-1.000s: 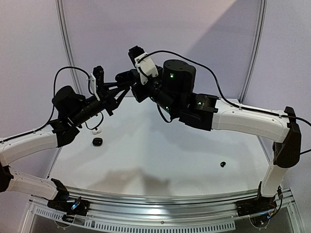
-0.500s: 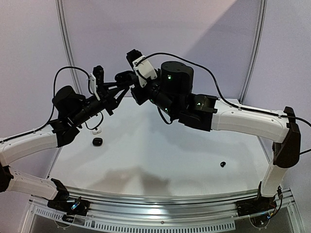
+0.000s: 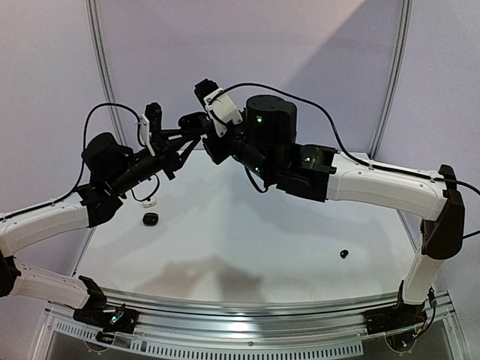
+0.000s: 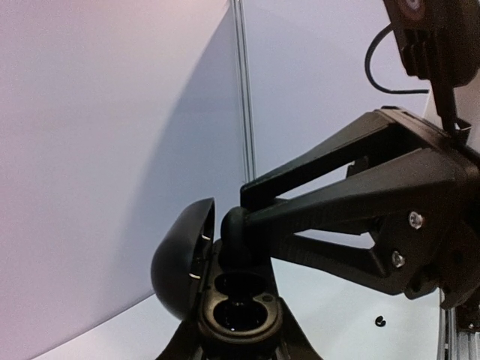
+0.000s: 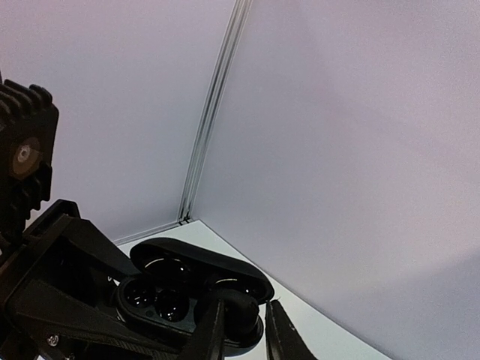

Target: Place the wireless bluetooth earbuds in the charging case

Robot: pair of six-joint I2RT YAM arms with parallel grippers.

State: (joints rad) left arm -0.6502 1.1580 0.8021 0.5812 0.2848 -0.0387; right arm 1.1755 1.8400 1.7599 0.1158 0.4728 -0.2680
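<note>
High over the back left of the bench, the earbud sits at the rim of the open case, between the fingers of the right gripper. Its jaws stand slightly parted, with a sliver of light showing between the earbud and one finger; whether the earbud is seated in a well cannot be told. The left gripper is clamped on the case from below, the lid tipped up to one side. The bench is white and smooth, with a metal rail along its near edge. Pale lilac walls with thin metal strips close it in. Only the top view shows the whole bench. There a loose earbud lies well apart to the right, and a black piece and a white piece lie near each other at the left; the case itself is lost among the dark fingers. The left wrist view shows the case's two wells; the right wrist view shows the gap at the earbud.
</note>
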